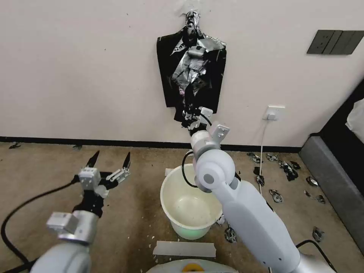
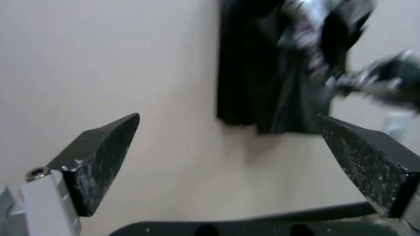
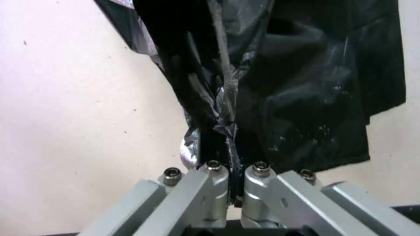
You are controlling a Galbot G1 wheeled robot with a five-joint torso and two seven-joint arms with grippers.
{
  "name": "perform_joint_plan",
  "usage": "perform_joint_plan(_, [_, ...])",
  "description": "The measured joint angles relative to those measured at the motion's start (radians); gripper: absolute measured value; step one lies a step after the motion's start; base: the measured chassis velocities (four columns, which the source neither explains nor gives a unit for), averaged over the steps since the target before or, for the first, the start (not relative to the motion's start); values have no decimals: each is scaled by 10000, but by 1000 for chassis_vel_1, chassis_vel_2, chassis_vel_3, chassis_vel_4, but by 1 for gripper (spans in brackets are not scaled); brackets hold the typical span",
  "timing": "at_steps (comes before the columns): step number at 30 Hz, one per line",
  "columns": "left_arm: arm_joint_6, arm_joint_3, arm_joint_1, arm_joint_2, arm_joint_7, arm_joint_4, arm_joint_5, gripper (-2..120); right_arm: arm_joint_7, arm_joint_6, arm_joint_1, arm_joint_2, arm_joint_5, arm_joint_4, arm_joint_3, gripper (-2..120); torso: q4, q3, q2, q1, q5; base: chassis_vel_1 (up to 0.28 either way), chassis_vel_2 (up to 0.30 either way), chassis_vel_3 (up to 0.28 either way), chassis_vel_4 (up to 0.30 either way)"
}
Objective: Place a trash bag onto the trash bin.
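- The pale wall [image 1: 76,76] carries a flat layered bundle of black bags [image 1: 168,76], gathered at a crinkled top and hung above the floor; I treat it as the stock I draw from.
- The round cream-white plastic trash bin [image 1: 168,189] stands upright on the brown floor [image 1: 132,212], directly below the bundle, its mouth bare, so the lining step is not yet done.
- The thin glossy black plastic trash bag [image 1: 189,72] hangs at the front of the bundle, silvery creases catching light; its lower edge sits in my right gripper [image 3: 235,177].
- The right jaws are pinched narrow on a twisted fold of that front bag, as the right wrist view shows. I judge the pull should go down and away from the wall, slowly, so one sheet peels off and does not tear.
- My left gripper [image 1: 110,161] hovers over the floor left of the bin, jaws spread wide and holding nothing; I would keep it ready to catch the bag's opposite edge.
- Small torn black plastic scraps [image 1: 288,170] litter the floor to the right, a hint that jerky pulls rip this film.
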Motion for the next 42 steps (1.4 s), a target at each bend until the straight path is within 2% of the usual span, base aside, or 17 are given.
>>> perform_joint_plan(1, [0, 0, 0, 0, 0, 0, 0, 100, 0, 0, 0, 0, 0, 0, 0, 0, 0, 0, 0, 0, 0, 0, 0, 0, 0])
perform_joint_plan(3, [-33, -103, -744, 1277, 221, 114, -1313, 100, -95, -26, 34, -61, -190, 81, -79, 0, 1, 0, 0, 0, -1, 0, 0, 0, 0])
perform_joint_plan(4, [-33, -103, -744, 1277, 221, 114, -1313, 100, -95, -26, 34, -61, -190, 81, -79, 0, 1, 0, 0, 0, -1, 0, 0, 0, 0])
perform_joint_plan(7, [-126, 200, -2509, 3487, 574, 887, -3427, 100, -241, -59, 70, -39, -546, 92, -136, 0, 1, 0, -1, 0, -2, 0, 0, 0, 0])
perform_joint_plan(8, [-126, 200, -2509, 3487, 574, 887, -3427, 100, -241, -59, 70, -39, -546, 92, -136, 0, 1, 0, -1, 0, -2, 0, 0, 0, 0])
perform_joint_plan(10, [-212, 818, -3848, 4519, 796, 1519, -4410, 100, -287, -71, 122, 64, -691, 27, -172, 0, -1, 1, 0, 0, 0, 0, 0, 0, 0])
perform_joint_plan(11, [-212, 818, -3848, 4519, 796, 1519, -4410, 100, -287, -71, 122, 64, -691, 27, -172, 0, -1, 1, 0, 0, 0, 0, 0, 0, 0])
perform_joint_plan(14, [-263, 2459, -6259, 5600, 872, 2383, -5505, 100, -325, -115, 174, 249, -885, -59, -263, 0, -2, 1, 0, 0, 5, 0, 0, 0, 0])
perform_joint_plan(16, [-266, 2792, -6625, 5710, 872, 2501, -5588, 100, -331, -123, 181, 278, -912, -66, -274, 0, -1, 1, -1, 0, 5, 0, 0, 0, 0])
perform_joint_plan(17, [-265, 3951, -7876, 5970, 862, 2877, -5789, 100, -337, -146, 216, 351, -969, -87, -305, 0, 0, 2, -1, 0, 0, 0, 0, 0, 0])
perform_joint_plan(18, [-265, 3951, -7876, 5970, 862, 2877, -5789, 100, -337, -146, 216, 351, -969, -87, -305, 0, 0, 2, -1, 0, 0, 0, 0, 0, 0])
perform_joint_plan(21, [-264, 6288, -10507, 6088, 785, 3522, -6183, 100, -339, -194, 331, 397, -1003, -94, -317, 0, 0, 2, 0, 1, 4, 0, 0, 0, 0])
perform_joint_plan(22, [-264, 6288, -10507, 6088, 785, 3522, -6183, 100, -339, -194, 331, 397, -1003, -94, -317, 0, 0, 2, 0, 1, 4, 0, 0, 0, 0])
perform_joint_plan(25, [-238, 8670, -12825, 5803, 569, 4208, -6186, 100, -338, -211, 384, 375, -1003, -109, -317, 0, -1, 2, -1, 0, 2, 0, 0, 0, 0])
perform_joint_plan(26, [-238, 8670, -12825, 5803, 569, 4208, -6186, 100, -338, -211, 384, 375, -1003, -109, -317, 0, -1, 2, -1, 0, 2, 0, 0, 0, 0])
perform_joint_plan(31, [-130, 10531, -14674, 5372, 322, 4989, -5918, 100, -331, -232, 412, 329, -955, -108, -275, 0, -3, 2, -1, 1, 3, 0, 0, 0, 0])
perform_joint_plan(42, [236, 12720, -16600, 5240, 303, 5654, -5430, 100, -333, -232, 529, 279, -904, -149, -229, 0, -1, 1, -1, 1, 3, 0, 0, 0, 0])
